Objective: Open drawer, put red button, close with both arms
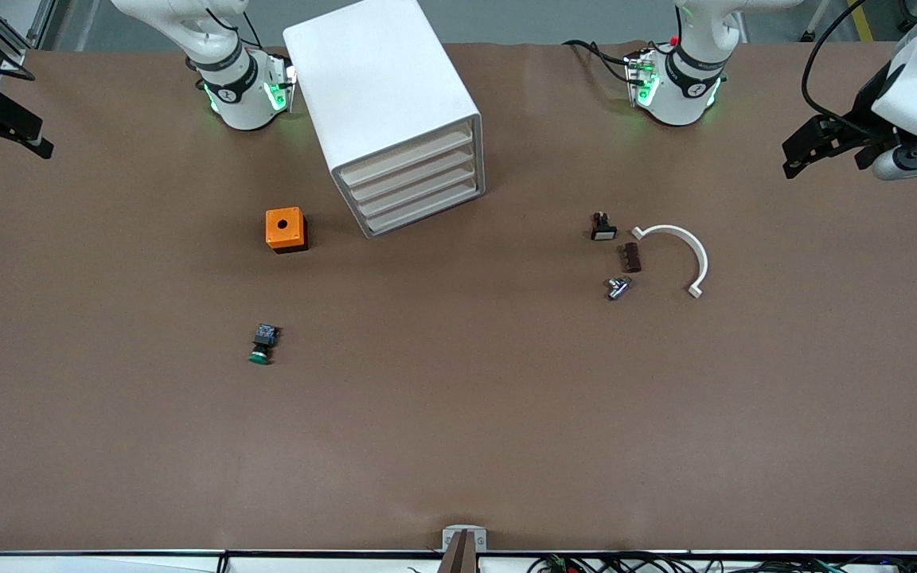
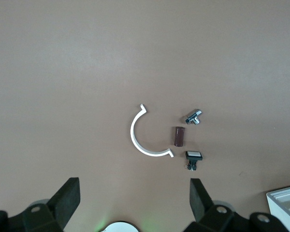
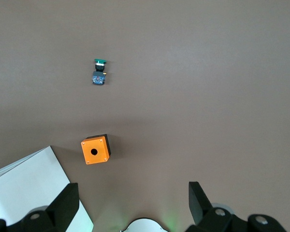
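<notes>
Drawers (image 1: 415, 179): four alike, wide and shallow, white plastic with cream front strips, stacked in a boxy white cabinet (image 1: 383, 87) with smooth walls and rounded corners. All four sit flush and shut. The cabinet stands near the right arm's base. Where the red button is I cannot tell.

Left gripper (image 1: 825, 147): mine, black, hanging over the left arm's end of the table. The jaws are spread wide and hold nothing. The left wrist view shows both fingers (image 2: 70, 198) apart over bare brown mat.

Right gripper (image 1: 5, 127): mine, black, hanging over the right arm's end of the table. The jaws are also wide apart and empty; the right wrist view shows one finger (image 3: 67, 203) beside a cabinet corner.

Front view only: whole drawer fronts, both arm bases, both item groups together.

Left wrist view: white half-ring clip (image 2: 140, 140), brown ridged block (image 2: 178, 136) and shiny metal fitting (image 2: 194, 116), with a black white-capped button (image 2: 194, 157) close by.

Right wrist view: orange box (image 3: 95, 150), square with a round hole on top, and a green-capped button (image 3: 99, 72) lying on its side. In the front view the box sits at the cabinet's eight o'clock and the green-capped button at the box's six o'clock, well apart.
</notes>
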